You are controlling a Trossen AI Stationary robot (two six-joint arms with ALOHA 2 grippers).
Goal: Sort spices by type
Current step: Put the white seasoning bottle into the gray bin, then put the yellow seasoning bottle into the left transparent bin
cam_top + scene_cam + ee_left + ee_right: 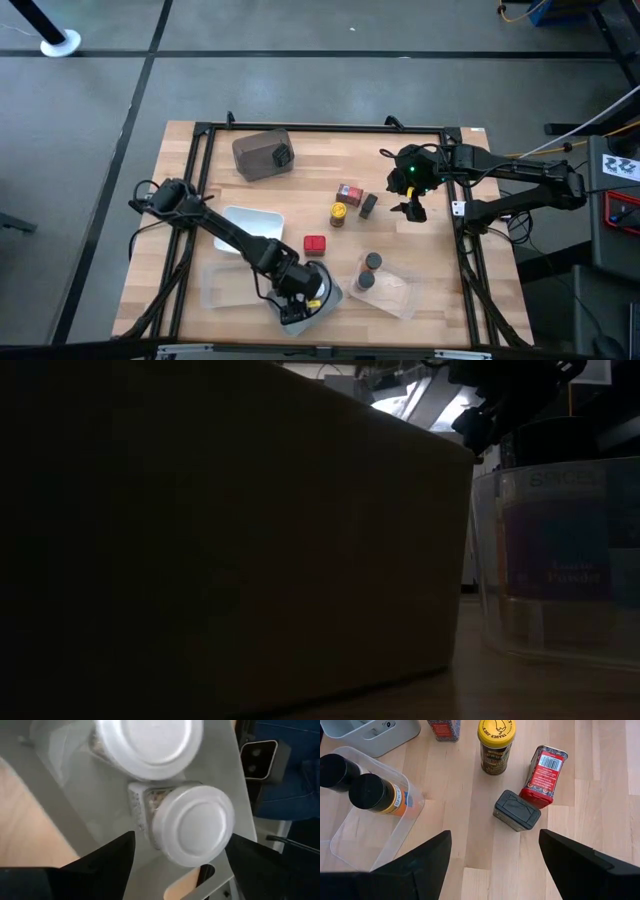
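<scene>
Grey concrete floor surrounds the wooden counter (300,170), where sorting looks partly done.

Taking the brown tub (262,155) at the counter's far edge as landmark: on the near side from it, at the counter's front edge, sits a grey tray (65,785) with two white-lidded jars (192,822) in it, and the left gripper (300,298) hovers right over them, jaws spread and empty, apparently just after placing one.

Toward the right arm's side of that tray, a clear tray (355,835) holds two dark-lidded jars (370,792).

Between tub and clear tray stand the unsorted spices: a red box (545,770), a black box (516,810) and a yellow-lidded jar (496,740).

The right gripper (412,205) hangs to the right of them, jaws wide and empty.

Next it probably must descend squarely over the black box and close.
</scene>
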